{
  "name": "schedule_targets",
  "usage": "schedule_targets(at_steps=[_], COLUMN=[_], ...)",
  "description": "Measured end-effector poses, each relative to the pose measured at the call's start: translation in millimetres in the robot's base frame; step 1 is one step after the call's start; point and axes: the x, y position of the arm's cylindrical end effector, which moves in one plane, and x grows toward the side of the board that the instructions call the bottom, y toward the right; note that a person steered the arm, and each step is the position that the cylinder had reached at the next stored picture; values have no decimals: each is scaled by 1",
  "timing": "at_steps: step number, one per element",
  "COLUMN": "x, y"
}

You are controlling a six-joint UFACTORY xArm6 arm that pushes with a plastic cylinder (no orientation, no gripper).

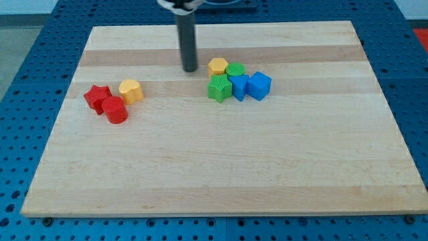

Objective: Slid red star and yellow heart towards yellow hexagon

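Note:
The red star lies at the view's left on the wooden board. The yellow heart sits just to its right, and a red cylinder touches the star from below. The yellow hexagon lies near the view's top centre, at the upper left of a cluster of blocks. My tip rests on the board just left of the yellow hexagon, with a small gap, and well to the right of the yellow heart.
Clustered with the hexagon are a green cylinder, a green star, a blue triangular block and a blue cube. The board lies on a blue perforated table.

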Motion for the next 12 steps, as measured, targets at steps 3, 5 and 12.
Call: schedule_targets(at_steps=[3,5,12], x=[28,82,76], y=[-159,-205,-67])
